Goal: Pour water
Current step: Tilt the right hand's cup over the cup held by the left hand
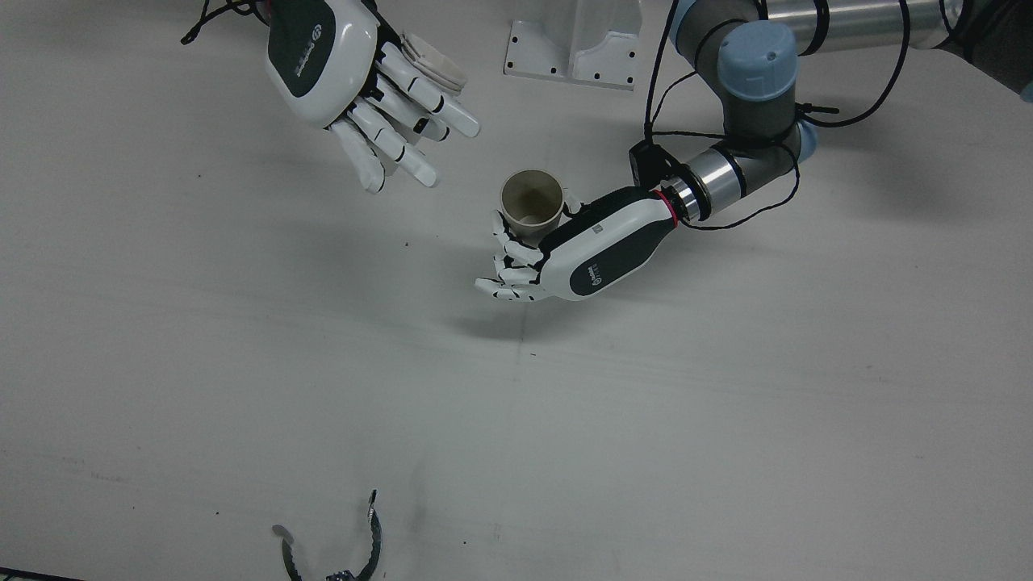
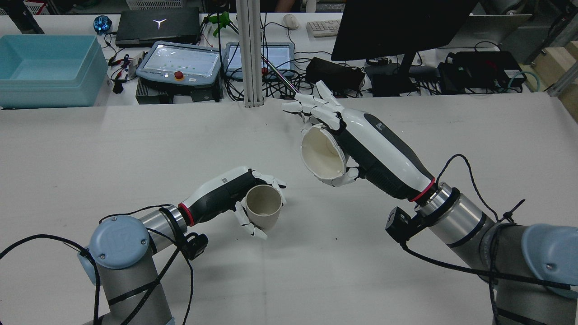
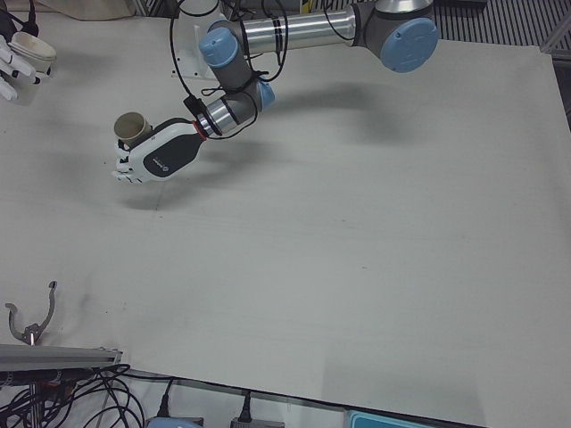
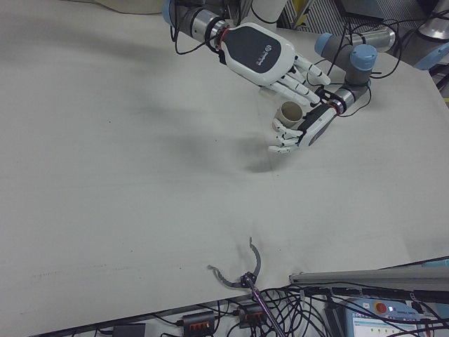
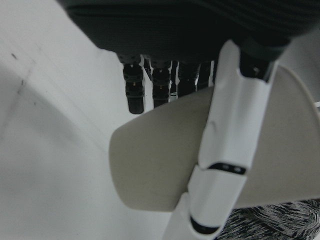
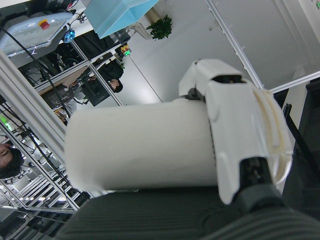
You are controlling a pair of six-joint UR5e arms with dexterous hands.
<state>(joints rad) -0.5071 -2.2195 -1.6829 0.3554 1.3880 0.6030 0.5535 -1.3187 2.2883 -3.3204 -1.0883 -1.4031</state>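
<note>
Cup alignment governed your next move. Your right hand (image 2: 361, 144) clasped the white cup (image 2: 323, 155), raised and tipped on its side, mouth facing back toward the robot's edge of the desk. Your left hand (image 2: 226, 194) clasped the upright tan cup (image 2: 264, 205) near the desk's middle, lower and leftward of the white cup's mouth.

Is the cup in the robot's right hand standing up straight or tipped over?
Tipped. In the rear view the white cup in the right hand lies on its side in the air, its open mouth facing the camera.
</note>
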